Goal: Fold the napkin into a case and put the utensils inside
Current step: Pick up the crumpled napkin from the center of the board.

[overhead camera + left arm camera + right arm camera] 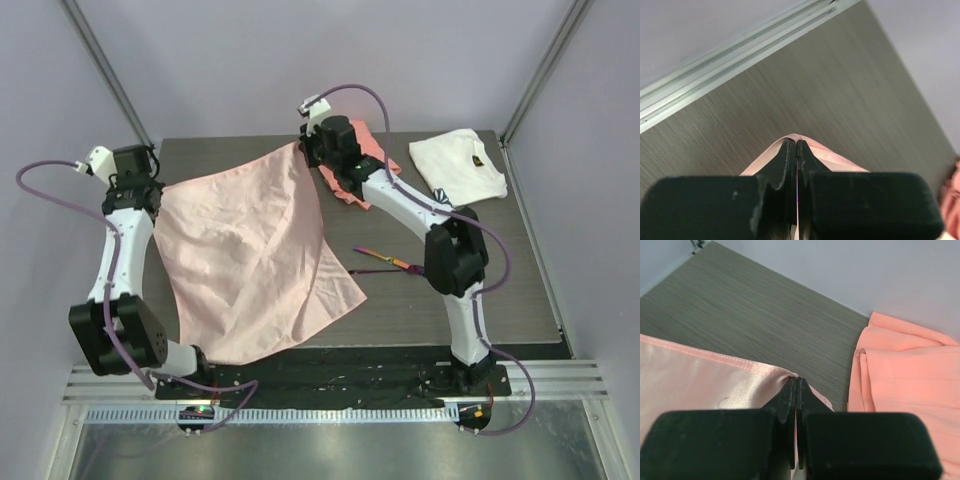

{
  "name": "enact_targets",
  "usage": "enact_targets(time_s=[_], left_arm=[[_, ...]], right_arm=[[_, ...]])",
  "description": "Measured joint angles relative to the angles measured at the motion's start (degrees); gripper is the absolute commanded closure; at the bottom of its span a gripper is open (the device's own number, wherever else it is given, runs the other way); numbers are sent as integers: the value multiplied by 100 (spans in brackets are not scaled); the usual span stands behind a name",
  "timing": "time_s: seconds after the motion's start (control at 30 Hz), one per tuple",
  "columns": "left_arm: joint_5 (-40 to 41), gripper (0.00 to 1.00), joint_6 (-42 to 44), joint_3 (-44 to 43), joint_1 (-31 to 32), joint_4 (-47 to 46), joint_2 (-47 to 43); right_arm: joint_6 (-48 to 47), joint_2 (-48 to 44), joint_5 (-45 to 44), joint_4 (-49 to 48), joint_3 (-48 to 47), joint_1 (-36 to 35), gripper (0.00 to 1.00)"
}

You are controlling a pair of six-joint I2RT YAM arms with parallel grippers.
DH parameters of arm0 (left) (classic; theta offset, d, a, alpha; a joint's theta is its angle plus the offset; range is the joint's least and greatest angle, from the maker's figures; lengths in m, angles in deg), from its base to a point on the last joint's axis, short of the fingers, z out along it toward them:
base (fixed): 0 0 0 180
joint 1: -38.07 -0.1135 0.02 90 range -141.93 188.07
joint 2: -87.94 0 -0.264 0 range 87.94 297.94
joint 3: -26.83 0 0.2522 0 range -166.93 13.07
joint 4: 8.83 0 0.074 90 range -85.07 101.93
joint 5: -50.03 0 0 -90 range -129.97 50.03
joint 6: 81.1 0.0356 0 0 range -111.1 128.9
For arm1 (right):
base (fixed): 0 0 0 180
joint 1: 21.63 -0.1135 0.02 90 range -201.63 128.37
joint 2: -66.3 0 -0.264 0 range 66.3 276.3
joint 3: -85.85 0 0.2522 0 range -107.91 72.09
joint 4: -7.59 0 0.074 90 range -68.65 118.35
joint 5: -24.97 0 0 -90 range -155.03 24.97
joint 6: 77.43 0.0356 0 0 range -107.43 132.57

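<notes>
- Firmly pinches napkin [250,240] corners with left gripper [796,142] and right gripper [797,381], both clenched.
- Holds it spread over table [510,290].
- Leaves utensils [385,260] lying right of it.

- The coral-orange cloth [372,140] lies largely hidden under the right arm [400,205] from above; the right wrist view crops it at the frame's edge.
- The utensils [380,256] lie just left of that arm's elbow, too small to tell apart.
- The napkin [250,250] has its gripped corners buried between closed jaws.
</notes>
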Motion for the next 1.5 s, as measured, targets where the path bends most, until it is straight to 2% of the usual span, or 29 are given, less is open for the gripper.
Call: enact_targets(time_s=[0.27,0.4,0.47,0.5,0.53,0.57,0.6,0.63,0.67,0.73,0.77,0.83,0.87,0.9,1.0,1.1,1.17,1.3,1.4,1.47,1.5], left_arm=[[-553,100,-153,282,-581,-1598,1495],[-866,100,-291,162,-787,-2337,2297],[-1152,100,-367,26,-907,-2638,2745],[-1276,100,-428,-87,-968,-2739,2992],[-1375,100,-455,-199,-1008,-2830,3202],[-1495,98,-459,-330,-1036,-2905,3412],[-1582,94,-457,-439,-1056,-2944,3558],[-1663,87,-437,-568,-1073,-2973,3709],[-1698,71,-402,-654,-1078,-3001,3794],[-1709,62,-221,-743,-1047,-3003,3836],[-1690,53,-129,-800,-1016,-2990,3816],[-1582,45,94,-962,-938,-2929,3738],[-1550,33,184,-1008,-905,-2863,3665],[-1526,29,273,-1032,-870,-2793,3532],[-1521,25,404,-1040,-804,-2376,3016],[-1582,30,404,-1032,-721,-1589,2304],[-1587,33,304,-898,-634,-1108,1786],[-1591,35,109,-20,-297,-203,621],[-1589,36,-26,507,175,610,199],[-1580,36,-140,870,505,1113,17],[-1576,36,-205,1119,673,1349,-120]], right_arm=[[98,2192,479,-555,-1226,225,99],[120,2868,601,-833,-1735,267,98],[160,3167,638,-966,-2052,284,86],[184,3381,658,-970,-2358,295,67],[214,3547,673,-992,-2588,302,64],[225,3753,682,-992,-2911,308,54],[225,3932,684,-1021,-3204,319,26],[225,4083,669,-1034,-3440,326,19],[269,4177,625,-1047,-3589,330,16],[229,4271,461,-1043,-3786,332,16],[219,4277,396,-1019,-3845,337,16],[221,4277,269,-901,-3974,343,16],[225,4229,199,-824,-4000,343,16],[232,4162,146,-697,-3989,345,17],[448,3628,26,-81,-3508,358,18],[881,2693,-11,647,-2457,369,20],[1263,1963,-13,1099,-1672,363,18],[1777,820,-299,1661,-538,212,7],[2100,131,-793,2076,184,-92,5],[2389,-332,-866,2245,824,-299,6],[2577,-638,-833,2299,1305,-404,11]])
